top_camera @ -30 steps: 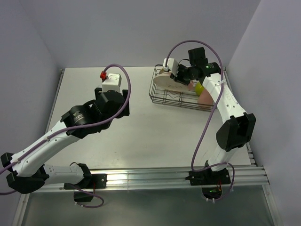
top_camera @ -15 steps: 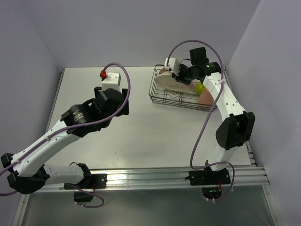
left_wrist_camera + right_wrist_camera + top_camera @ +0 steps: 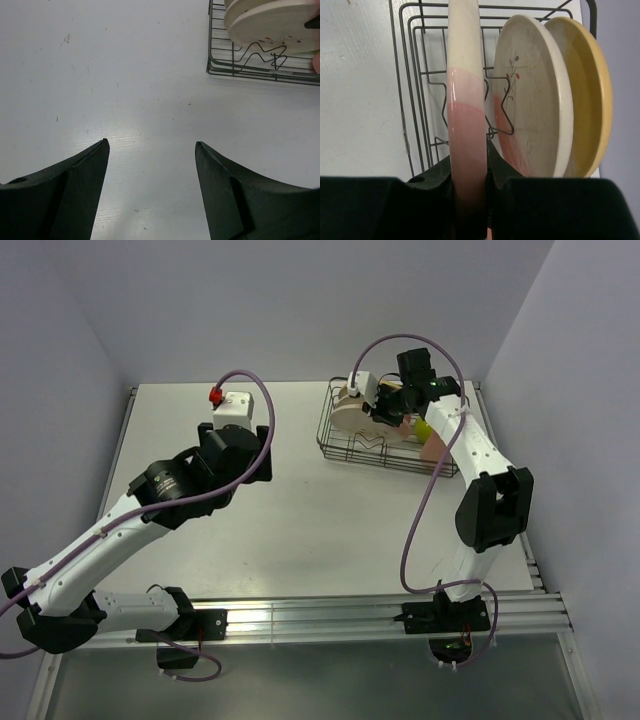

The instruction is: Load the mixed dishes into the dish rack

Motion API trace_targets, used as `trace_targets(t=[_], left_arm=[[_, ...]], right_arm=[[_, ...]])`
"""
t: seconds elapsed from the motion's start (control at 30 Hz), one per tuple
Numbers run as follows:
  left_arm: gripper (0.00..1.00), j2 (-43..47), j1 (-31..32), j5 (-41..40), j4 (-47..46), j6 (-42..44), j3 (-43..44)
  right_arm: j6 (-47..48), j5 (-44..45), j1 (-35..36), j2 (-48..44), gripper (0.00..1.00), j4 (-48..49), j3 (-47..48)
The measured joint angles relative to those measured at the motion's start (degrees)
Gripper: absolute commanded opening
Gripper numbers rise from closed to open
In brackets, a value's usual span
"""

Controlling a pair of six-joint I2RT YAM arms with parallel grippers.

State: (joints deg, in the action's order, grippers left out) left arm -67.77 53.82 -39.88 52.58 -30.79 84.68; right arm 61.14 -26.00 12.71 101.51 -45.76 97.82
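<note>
Item: pink-banded plate (image 3: 466,100), on edge, rim pinched by the right pincer (image 3: 468,175), over the left end of the rack (image 3: 404,100) beside two racked plates (image 3: 535,115). Left pincer (image 3: 150,150) spread above the bench (image 3: 125,75). Risk, we judge: released off a divider, it tips onto its neighbours.

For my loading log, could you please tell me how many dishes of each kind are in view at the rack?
plate: 3
bowl: 1
cup: 1
Total: 5
</note>
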Motion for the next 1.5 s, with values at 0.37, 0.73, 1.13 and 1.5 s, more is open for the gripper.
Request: trace_targets(t=[0.37, 0.73, 1.13, 1.5], left_arm=[[0.76, 0.0, -2.3, 2.0, -1.0, 1.6, 0.0], [0.77, 0.1, -4.2, 3.4, -1.6, 3.0, -0.1], [0.78, 1.6, -4.9, 4.2, -2.2, 3.2, -1.0], [0.78, 3.3, -5.2, 7.7, -2.0, 3.1, -3.0]], right_arm=[[-0.9, 1.5, 0.0, 0.5, 0.22, 4.9, -4.4], [-6.8, 4.6, -0.1, 0.8, 0.47, 12.4, -6.6], [-10.9, 6.1, 0.5, 0.3, 0.99, 17.1, -7.4], [-26.1, 15.6, 5.5, -9.3, 1.00, 24.3, -12.0]])
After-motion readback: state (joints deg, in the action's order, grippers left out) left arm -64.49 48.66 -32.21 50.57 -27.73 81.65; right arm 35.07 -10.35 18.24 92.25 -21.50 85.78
